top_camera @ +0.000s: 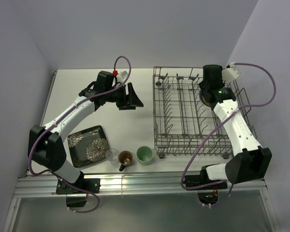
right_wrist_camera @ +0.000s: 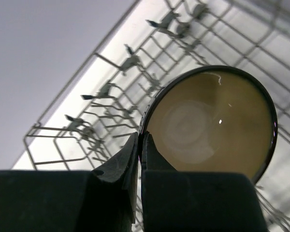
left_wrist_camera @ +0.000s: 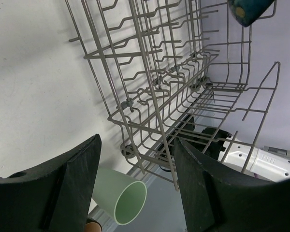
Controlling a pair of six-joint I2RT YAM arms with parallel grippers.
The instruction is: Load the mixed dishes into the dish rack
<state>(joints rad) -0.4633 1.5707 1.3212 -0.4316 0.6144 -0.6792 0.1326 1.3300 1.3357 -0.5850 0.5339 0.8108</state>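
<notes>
My right gripper (right_wrist_camera: 141, 145) is shut on the rim of the dark bowl with a tan inside (right_wrist_camera: 212, 121) and holds it tilted above the back right of the grey wire dish rack (top_camera: 157, 111). In the top view the bowl (top_camera: 203, 99) shows under that gripper (top_camera: 207, 94). My left gripper (top_camera: 135, 96) is open and empty, above the table left of the rack. Along the front edge stand the square black floral plate (top_camera: 88, 145), the small clear glass (top_camera: 112, 155), the brown mug (top_camera: 125, 158) and the pale green cup (top_camera: 144, 155). The cup also shows between the left fingers (left_wrist_camera: 118, 195).
The rack (left_wrist_camera: 153, 96) has upright tines (right_wrist_camera: 130, 62) and small wheels, and fills the table's right half. Walls stand close on the left, back and right. A metal rail runs along the table's near edge.
</notes>
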